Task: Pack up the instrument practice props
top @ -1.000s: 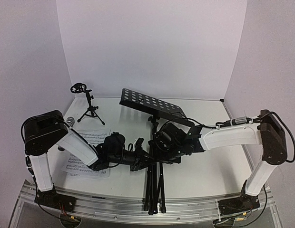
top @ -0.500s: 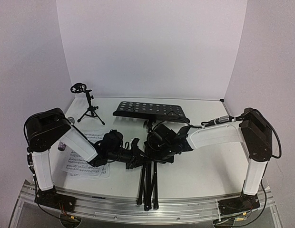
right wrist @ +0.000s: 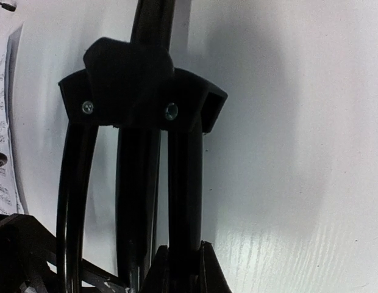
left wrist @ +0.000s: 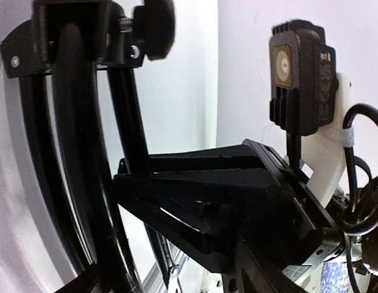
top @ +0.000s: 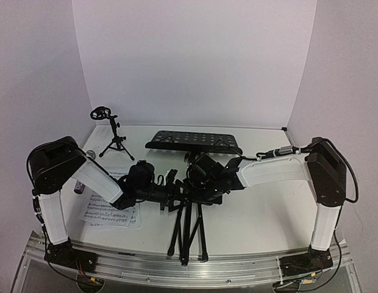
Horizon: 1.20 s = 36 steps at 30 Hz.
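Note:
The tall black music stand [top: 188, 220] stands mid-table, its perforated desk [top: 194, 140] lying nearly level. My right gripper [right wrist: 184, 268] is shut on one of its leg tubes [right wrist: 186, 183], just below the black leg collar [right wrist: 143, 85]. From the left, my left gripper [top: 175, 190] sits beside the same tubes with its fingers apart, holding nothing. White sheet-music pages [top: 113, 210] lie under the left arm. The small black tripod mic stand [top: 111, 137] stands at the back left. The microphone [top: 89, 154] shows its grey head behind the left arm and the end of its handle in front of it.
White walls close in the back and both sides. The metal rail [top: 238, 265] with the arm bases runs along the near edge. In the left wrist view the stand's legs [left wrist: 73, 152] and the right wrist camera [left wrist: 299, 73] fill the frame.

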{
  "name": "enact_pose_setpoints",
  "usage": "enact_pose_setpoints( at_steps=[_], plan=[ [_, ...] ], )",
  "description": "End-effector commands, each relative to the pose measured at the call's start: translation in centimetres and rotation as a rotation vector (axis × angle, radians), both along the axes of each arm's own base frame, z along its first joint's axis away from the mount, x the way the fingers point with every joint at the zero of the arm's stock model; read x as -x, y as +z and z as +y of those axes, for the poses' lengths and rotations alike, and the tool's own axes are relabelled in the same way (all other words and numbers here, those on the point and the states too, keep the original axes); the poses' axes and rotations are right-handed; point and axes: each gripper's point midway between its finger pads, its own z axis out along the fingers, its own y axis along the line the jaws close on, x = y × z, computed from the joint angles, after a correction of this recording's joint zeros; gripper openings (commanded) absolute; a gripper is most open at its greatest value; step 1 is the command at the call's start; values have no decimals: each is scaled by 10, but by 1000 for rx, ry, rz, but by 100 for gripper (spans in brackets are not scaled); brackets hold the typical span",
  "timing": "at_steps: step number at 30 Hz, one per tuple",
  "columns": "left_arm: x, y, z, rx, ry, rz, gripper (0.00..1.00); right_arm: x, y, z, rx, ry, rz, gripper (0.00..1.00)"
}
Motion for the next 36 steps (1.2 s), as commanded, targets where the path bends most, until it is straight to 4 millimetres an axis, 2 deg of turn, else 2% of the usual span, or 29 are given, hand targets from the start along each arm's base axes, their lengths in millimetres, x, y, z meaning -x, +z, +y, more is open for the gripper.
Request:
enact_pose_setpoints(
  at_steps=[1, 5, 7, 11, 14, 17, 20, 23, 27, 30, 33, 36],
  plan=[
    [-10, -41, 32, -227, 57, -18, 73, -44, 55, 13, -73, -58, -206, 0],
    [-20, -22, 31, -248, 80, -46, 90, -43, 54, 14, -80, -61, -197, 0],
    [-25, -19, 33, -291, 97, -52, 93, -43, 53, 12, -75, -67, -198, 0],
    [-31, -25, 47, -432, 135, -40, 95, -47, 56, 5, -64, -81, -216, 0],
    [-28, -28, 49, -424, 131, -35, 94, -47, 54, 16, -79, -37, -195, 0],
    [-31, -23, 51, -417, 135, -53, 89, -44, 51, 23, -98, -21, -166, 1],
    [-37, -8, 56, -403, 132, -96, 88, -40, 54, 22, -103, -16, -158, 21],
    [-42, 10, 60, -392, 115, -184, 88, -37, 52, 23, -104, 5, -145, 35],
    [-55, 26, 67, -388, 145, -267, 88, -36, 40, 37, -105, 45, -103, 61],
    [-69, 41, 75, -368, 164, -322, 88, -37, 31, 38, -64, 36, -74, 83],
    [-79, 65, 78, -350, 146, -463, 87, -39, 16, 29, 13, 13, -56, 90],
    [-75, 92, 81, -329, 116, -617, 87, -41, 9, 24, 49, 1, -63, 91]
  ],
)
